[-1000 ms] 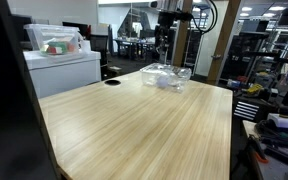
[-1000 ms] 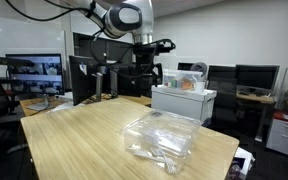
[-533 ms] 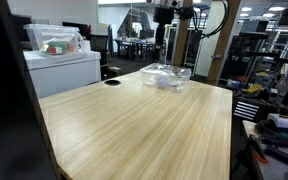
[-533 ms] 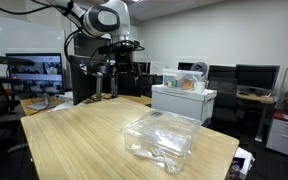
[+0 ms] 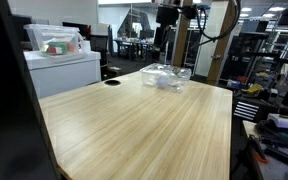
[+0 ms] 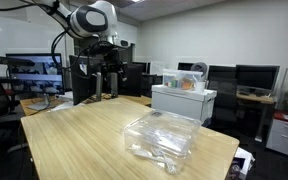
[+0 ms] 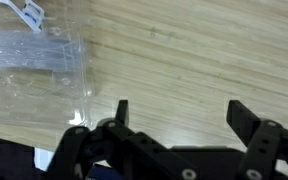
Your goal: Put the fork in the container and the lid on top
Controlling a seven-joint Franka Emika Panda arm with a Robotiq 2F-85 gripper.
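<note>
Clear plastic lies in a pile near one end of the wooden table [image 5: 134, 130], in both exterior views [image 5: 166, 77] [image 6: 162, 138]. The container and the lid are both transparent, and I cannot tell them apart there. In the wrist view a ridged clear plastic piece [image 7: 34, 60] lies at the upper left. A white fork [image 7: 29, 14] pokes in beside it at the top edge. My gripper [image 7: 182, 115] is open over bare wood to the right of the plastic, holding nothing. It hangs well above the table [image 5: 166, 22] [image 6: 106, 50].
A white cabinet [image 5: 64, 68] [image 6: 182, 102] with a clear bin of coloured items stands beside the table. A round black hole [image 5: 112, 82] sits in the tabletop near it. Monitors [image 6: 34, 75] and office shelving [image 5: 254, 60] surround the table.
The arm has swung sideways high above the table, moving left in the exterior view with the monitors. The jaws have stayed open and the plastic pile has not moved.
</note>
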